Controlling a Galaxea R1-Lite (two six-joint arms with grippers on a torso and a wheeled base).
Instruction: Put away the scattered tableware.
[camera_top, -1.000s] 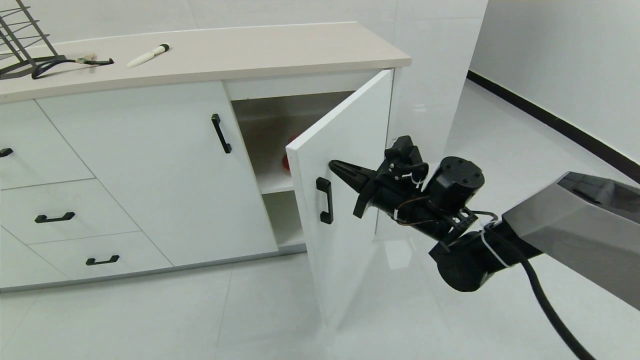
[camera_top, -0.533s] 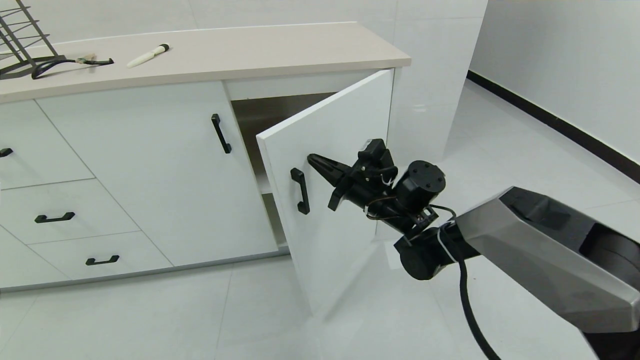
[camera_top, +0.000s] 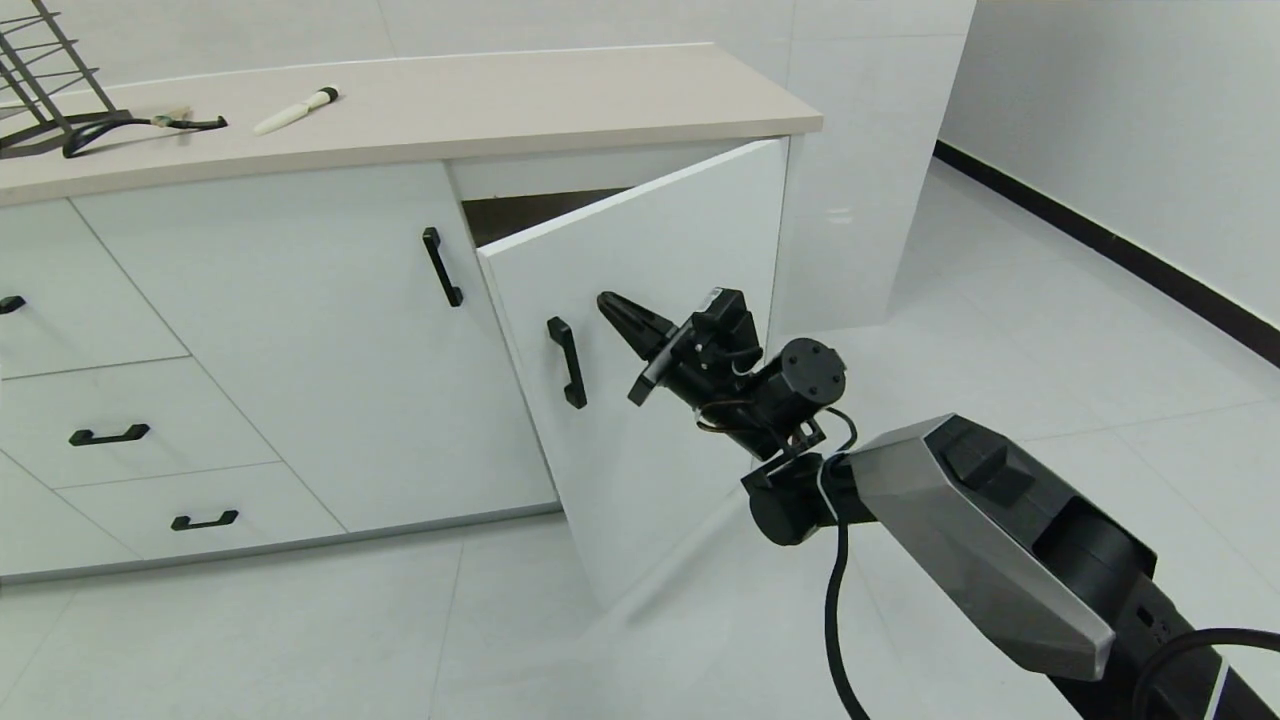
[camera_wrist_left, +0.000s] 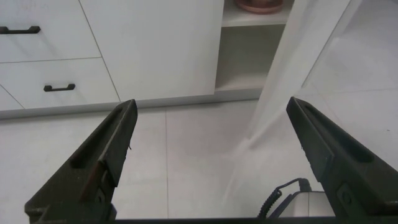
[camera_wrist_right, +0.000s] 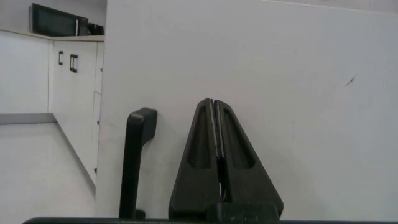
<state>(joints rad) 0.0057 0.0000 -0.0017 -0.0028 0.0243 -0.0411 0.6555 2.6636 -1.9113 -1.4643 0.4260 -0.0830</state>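
The white cabinet door (camera_top: 680, 230) stands partly ajar. My right gripper (camera_top: 607, 301) is shut and empty, its tip against the door's face just beside the black handle (camera_top: 567, 362). The right wrist view has the shut gripper (camera_wrist_right: 212, 107) touching the door (camera_wrist_right: 298, 93) next to the handle (camera_wrist_right: 134, 162). My left gripper (camera_wrist_left: 212, 106) hangs open and empty low over the floor, facing the cabinet. A reddish bowl (camera_wrist_left: 258, 5) sits on the shelf inside. On the countertop (camera_top: 520, 95) lie a white-handled knife (camera_top: 295, 110) and a black-handled utensil (camera_top: 190, 123).
A dark wire dish rack (camera_top: 40, 90) stands at the counter's far left. Drawers with black handles (camera_top: 110, 435) fill the cabinet's left part. White tiled floor (camera_top: 300, 640) spreads in front, and a wall with a black skirting (camera_top: 1100, 240) runs along the right.
The cabinet door has swung toward shut, and my right gripper has moved left with it against its face. The red thing on the shelf is now hidden behind the door in the head view.
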